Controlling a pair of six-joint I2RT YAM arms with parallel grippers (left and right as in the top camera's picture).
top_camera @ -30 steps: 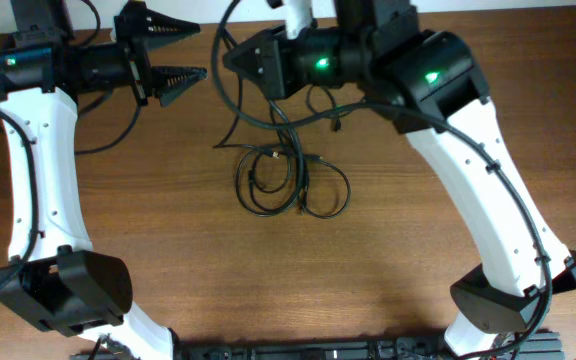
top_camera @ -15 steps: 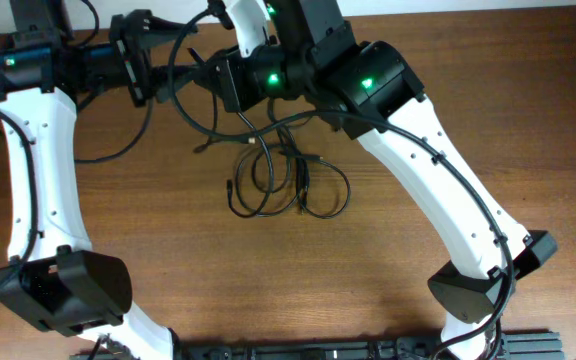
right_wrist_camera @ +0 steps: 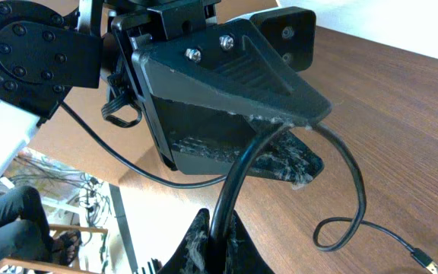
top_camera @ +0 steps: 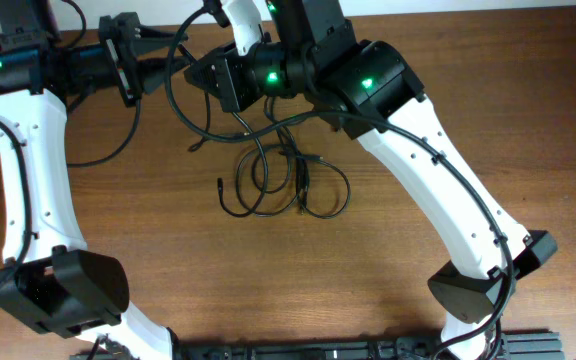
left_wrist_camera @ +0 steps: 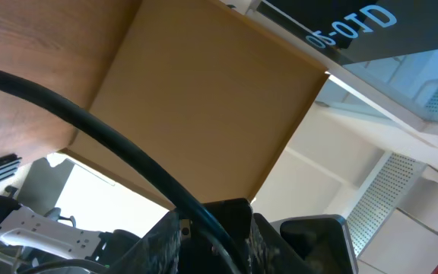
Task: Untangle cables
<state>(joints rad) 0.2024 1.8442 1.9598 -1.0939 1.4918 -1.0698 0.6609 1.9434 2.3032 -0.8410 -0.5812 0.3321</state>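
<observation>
Judging by the lie of things, caught the separating step midway. Found the left claw (left_wrist_camera: 215,226) at far left narrowing round a lifted strand of the cables (top_camera: 288,185); could not tell whether clamped yet. Found the right claw (right_wrist_camera: 215,228) just beside it, clenched on seemingly the same strand. Saw the rest tangled on the desk (top_camera: 218,285) at centre, nearer than both claws. Next, probably needed a firm left grip, then a gentle pull apart. Against a second earlier: left claw no longer wide open, right claw brought leftward, one plug end (top_camera: 219,183) dragged left.
</observation>
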